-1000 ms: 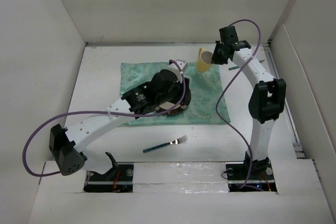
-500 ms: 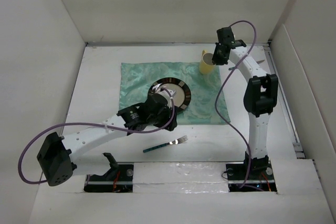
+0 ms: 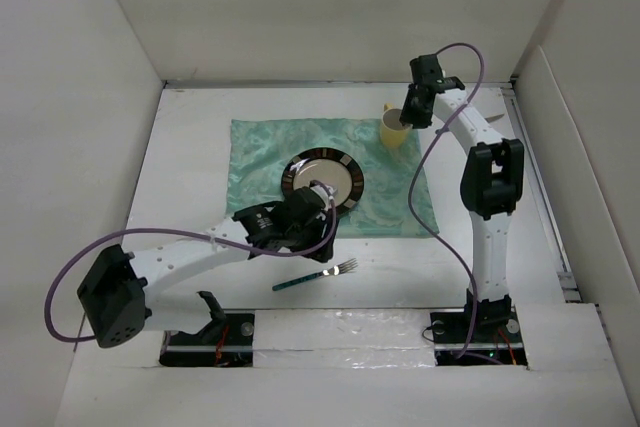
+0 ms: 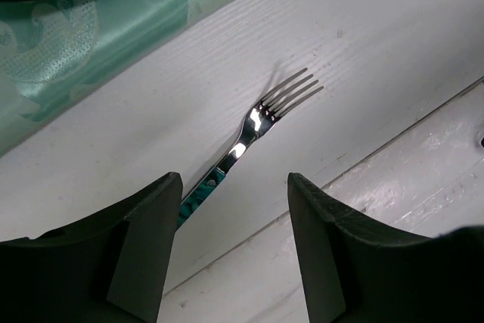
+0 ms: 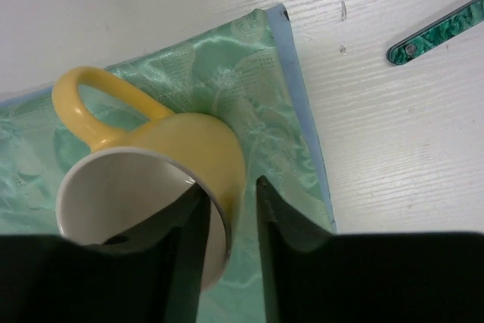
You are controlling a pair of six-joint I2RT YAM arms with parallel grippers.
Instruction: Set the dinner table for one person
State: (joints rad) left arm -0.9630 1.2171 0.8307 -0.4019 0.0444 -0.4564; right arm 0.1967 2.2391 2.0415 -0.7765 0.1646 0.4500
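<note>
A dark-rimmed plate (image 3: pixel 322 179) lies on the green mat (image 3: pixel 260 152) on the white dinner table (image 3: pixel 190 177). A fork (image 3: pixel 318 274) with a teal handle lies on the table in front of the mat. My left gripper (image 3: pixel 322 232) is open and empty, above the table just short of the fork (image 4: pixel 261 120); its jaws (image 4: pixel 234 181) stand wide apart. My right gripper (image 3: pixel 408 115) is opening around the wall of a yellow mug (image 5: pixel 181 149), one finger inside and one outside. The mug (image 3: pixel 394 128) is at the mat's far right corner.
A utensil with a green handle (image 5: pixel 439 34) lies on the table right of the mat's corner (image 5: pixel 276 17). Upright white panels close in the table on the left, back and right. A raised white ledge (image 4: pixel 423 164) runs along the near edge by the arm bases.
My left gripper has come off the plate, leaving it on the mat, and drawn back toward the fork. My right gripper has lowered the mug at the mat's corner.
</note>
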